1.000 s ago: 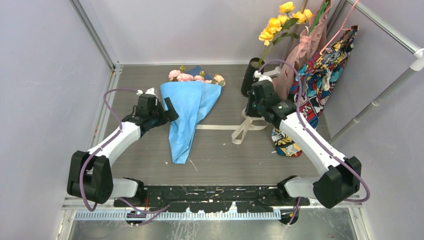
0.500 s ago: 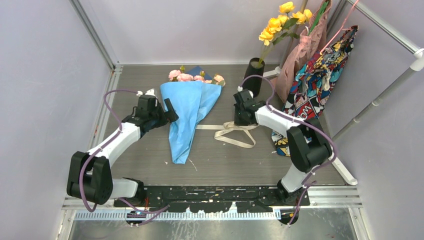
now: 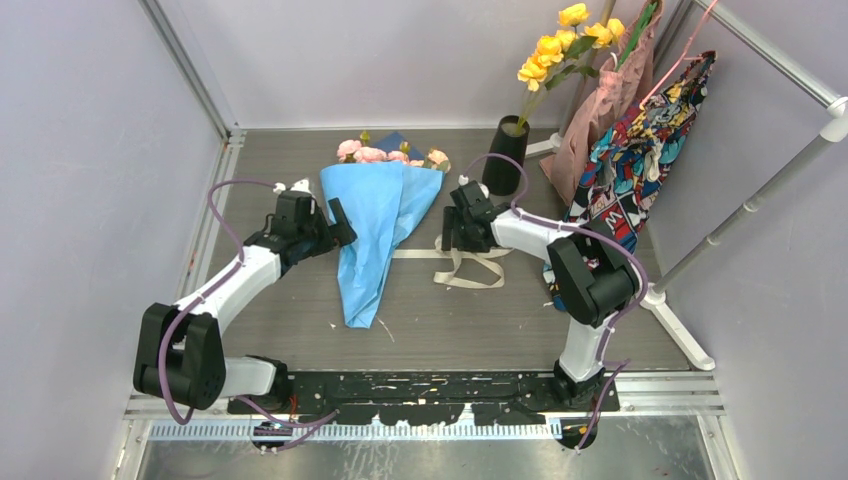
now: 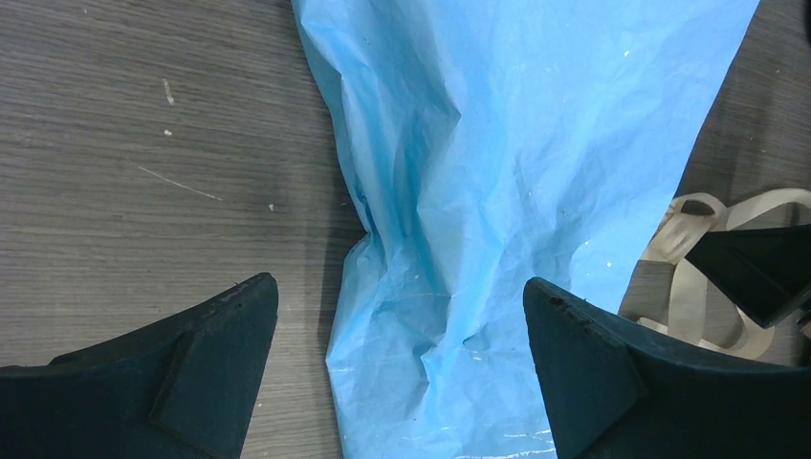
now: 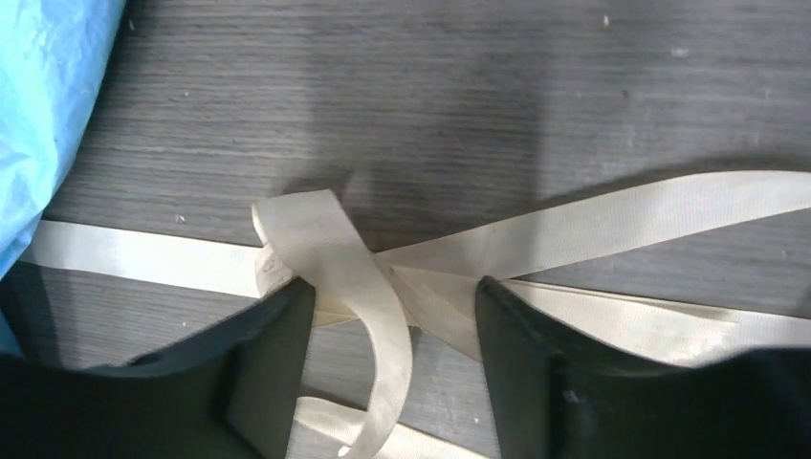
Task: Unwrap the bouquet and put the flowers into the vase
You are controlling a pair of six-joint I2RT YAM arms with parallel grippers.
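Near centre frame, bouquet [image 3: 385, 215] untied
Your right gripper [image 5: 392, 296] just dropped the ribbon [image 5: 612, 215]; left gripper [image 4: 402, 296] wide over the paper [image 4: 516, 143].

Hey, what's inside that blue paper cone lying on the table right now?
Pale pink roses poke out of the blue paper at its wide far end. Their stems run down inside the cone and are covered, so their number cannot be seen.
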